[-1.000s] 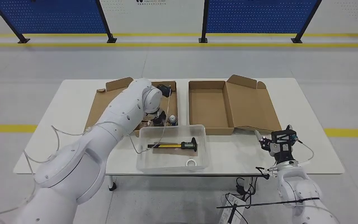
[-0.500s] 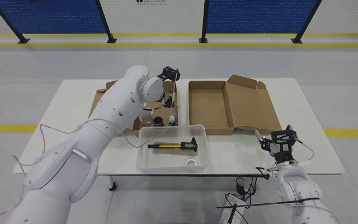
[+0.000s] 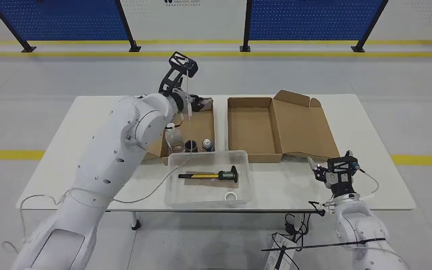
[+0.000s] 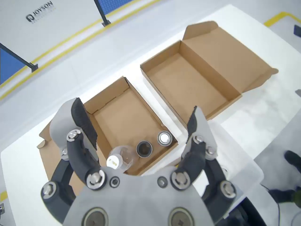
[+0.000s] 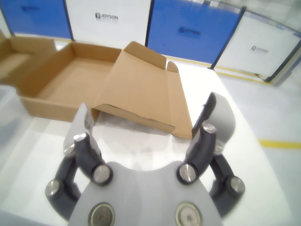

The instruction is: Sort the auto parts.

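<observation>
My left gripper (image 3: 181,67) (image 4: 138,121) hangs open high above the left cardboard box (image 3: 200,125) (image 4: 122,116), with nothing between its fingers. In that box's near end stand a clear bottle with a white cap (image 3: 174,138) (image 4: 114,161), a black cup (image 3: 191,145) (image 4: 144,148) and a small metal can (image 3: 208,144) (image 4: 164,138). The right cardboard box (image 3: 253,128) (image 4: 188,83) (image 5: 70,76) holds nothing. My right gripper (image 3: 335,169) (image 5: 145,111) sits open well above the table near its front right edge, short of the box's lid flap (image 5: 143,95).
A clear plastic bin (image 3: 174,192) (image 4: 235,156) stands at the table's front, before the two boxes. It holds a yellow-and-black handled tool (image 3: 209,175) and a white ring (image 3: 231,196). The right box's open lid (image 3: 304,128) lies flat toward the right.
The left arm has lifted its open gripper up out of the left box and toward the table's far side, uncovering the clear bottle. The right arm has not moved.
</observation>
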